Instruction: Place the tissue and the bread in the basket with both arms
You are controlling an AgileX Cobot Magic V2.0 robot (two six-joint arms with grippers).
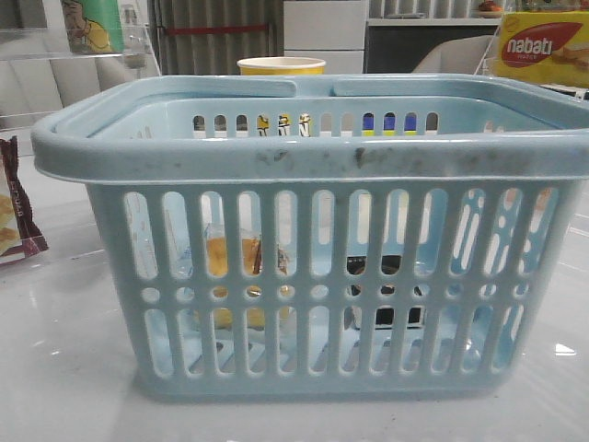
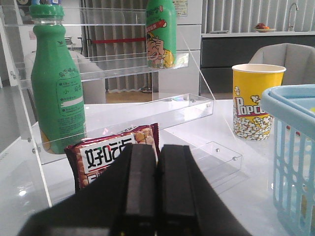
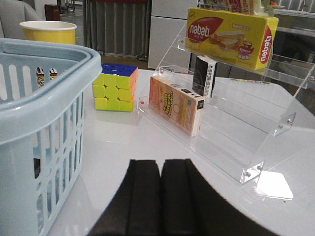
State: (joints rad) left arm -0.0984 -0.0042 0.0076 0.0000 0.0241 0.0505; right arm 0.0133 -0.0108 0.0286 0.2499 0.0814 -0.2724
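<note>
Far left on the table: maroon snack packet at the frame edge, w/ a clear acrylic shelf holding two green bottles, seen from the left wrist cam. Left gripper sits just near of that packet, fingers pressed together, nothing between them.

Centre: the basket, light-blue, scuffed rim, both handles folded down, fills most of the front view. Inside, thru the slots: the bread in clear wrap lies on the basket floor, left half. The tissue, black w/ white part, lies on the floor in the right half, apart from the bread. Both are in the basket.

Behind the basket: yellow popcorn cup, just beyond the far rim.

Right of basket: Rubik's cube on the table near the basket's far right corner, then a second clear shelf w/ an orange carton on its low step and the yellow Nabati box on top. Right gripper is near of these, beside the basket wall, fingers closed tight, empty.
</note>
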